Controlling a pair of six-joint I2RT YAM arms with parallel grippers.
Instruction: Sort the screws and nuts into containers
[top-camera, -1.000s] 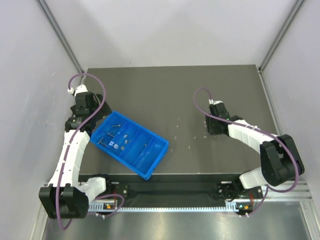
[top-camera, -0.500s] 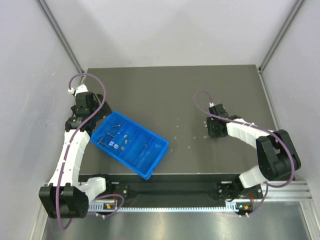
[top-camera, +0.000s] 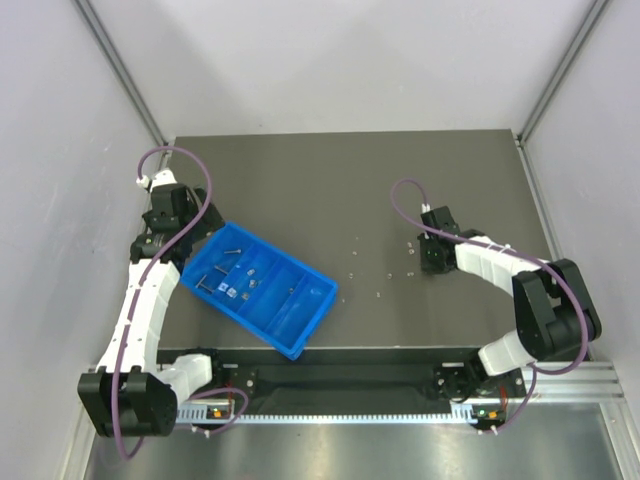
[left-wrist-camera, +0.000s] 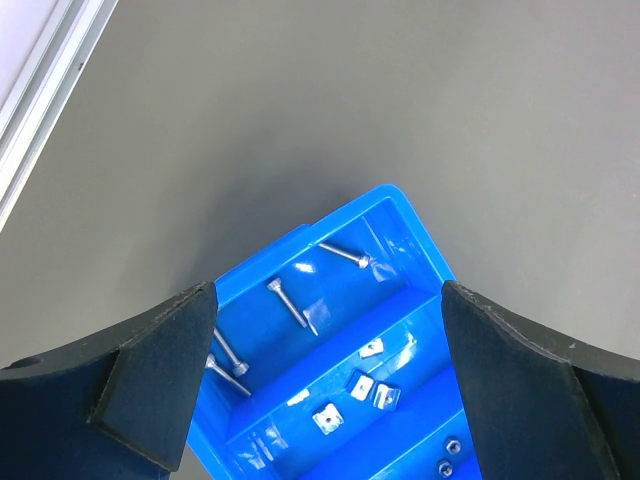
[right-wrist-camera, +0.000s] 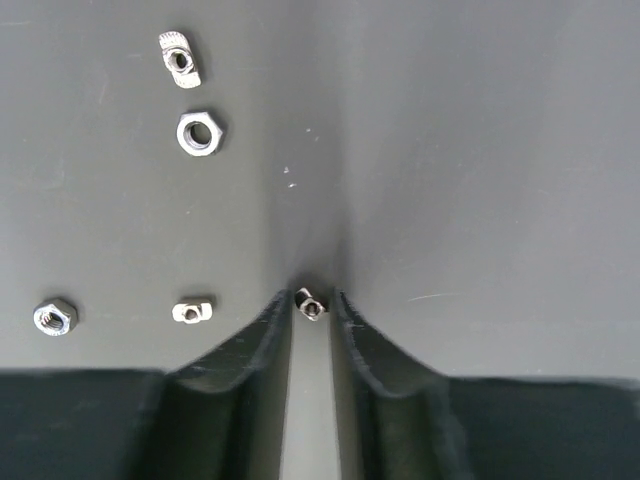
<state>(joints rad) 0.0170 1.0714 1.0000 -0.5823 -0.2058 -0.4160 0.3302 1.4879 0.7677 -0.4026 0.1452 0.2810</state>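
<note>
Spanning the whole workspace, the dark matte surface (top-camera: 300, 180) lies flat between smooth white walls (top-camera: 60, 150), with wide bare room across its far half. The blue tray (top-camera: 240, 318), glossy moulded plastic with straight dividers, sits askew at the near left, one corner close to the surface's front edge. The left gripper (left-wrist-camera: 328, 285) hangs over the tray's far-left corner with its jaws spread wide, holding nothing. Its black fingers frame the end compartment, where four slim silver screws (left-wrist-camera: 292, 303) lie flat. The neighbouring compartment holds small blocky nuts (left-wrist-camera: 360, 385). The right gripper (right-wrist-camera: 311, 293) is down at the surface right of centre, well apart from the tray. Its jaws are drawn to a narrow slot around one small nut (right-wrist-camera: 311, 304) at the very tips, but whether the pads press on it cannot be told. Four loose nuts (right-wrist-camera: 198, 132), two hexagonal and two oblong, lie scattered apart toward the left of that wrist view.
</note>
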